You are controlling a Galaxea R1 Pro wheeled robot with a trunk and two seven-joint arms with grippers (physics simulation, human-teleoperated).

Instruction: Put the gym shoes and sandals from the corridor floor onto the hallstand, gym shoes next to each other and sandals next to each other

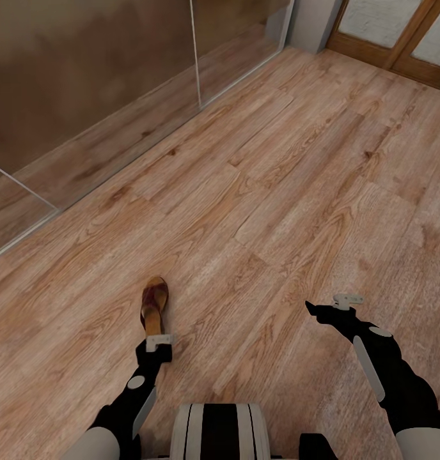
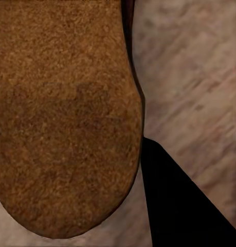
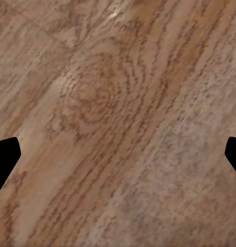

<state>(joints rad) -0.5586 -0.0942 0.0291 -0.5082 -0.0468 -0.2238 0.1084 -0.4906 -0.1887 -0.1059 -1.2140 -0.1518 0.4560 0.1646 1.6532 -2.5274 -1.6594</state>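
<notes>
Sandal point(image 2: 64, 118) filling the left wrist view, tan insole close under the camera. In the head view it is held in the left gripper point(image 1: 159, 343), sticking out ahead, long axis running straight away from it, heel end nearest. Cannot tell exactly where the jaws are gripping it. Right gripper point(image 1: 322, 310) hanging spread and empty, well apart; left arm nearer.

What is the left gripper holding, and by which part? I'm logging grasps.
The left gripper seems shut on a brown sandal at its near end; exact contact is hidden. The right gripper is open over bare floor.
</notes>
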